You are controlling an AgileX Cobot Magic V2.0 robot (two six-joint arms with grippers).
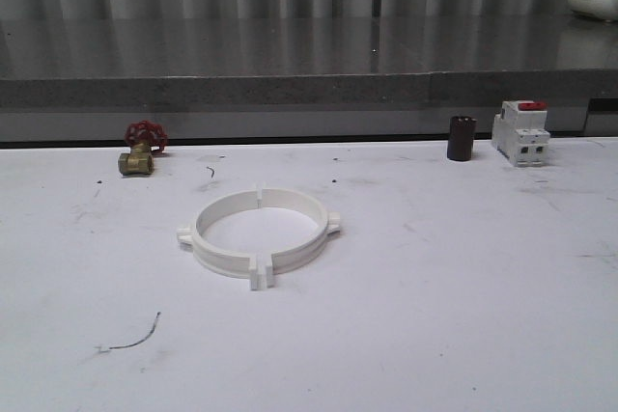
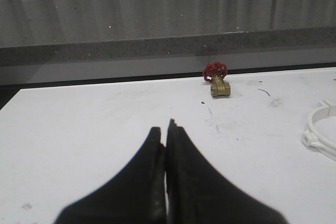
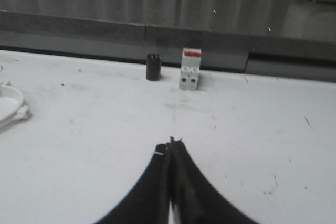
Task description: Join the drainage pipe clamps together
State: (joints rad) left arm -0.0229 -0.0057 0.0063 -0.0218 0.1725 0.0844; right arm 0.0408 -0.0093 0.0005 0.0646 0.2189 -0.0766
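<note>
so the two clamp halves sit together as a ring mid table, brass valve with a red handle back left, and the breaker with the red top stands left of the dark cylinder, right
Not quite: the breaker stands right of the dark cylinder, as the front view shows. The rest holds: the clamp halves form a ring mid table, and the brass valve with its red handle sits back left.

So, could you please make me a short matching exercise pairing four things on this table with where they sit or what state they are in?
Things:
1. drainage pipe clamps
2. brass valve
3. breaker
4. left end effector

Descriptions:
A. far right of the table, beside a dark cylinder
B. shut, holding nothing
C. mid-table, together forming a ring
D. far left of the table, red handwheel on top

Pairs: 1-C, 2-D, 3-A, 4-B
</note>
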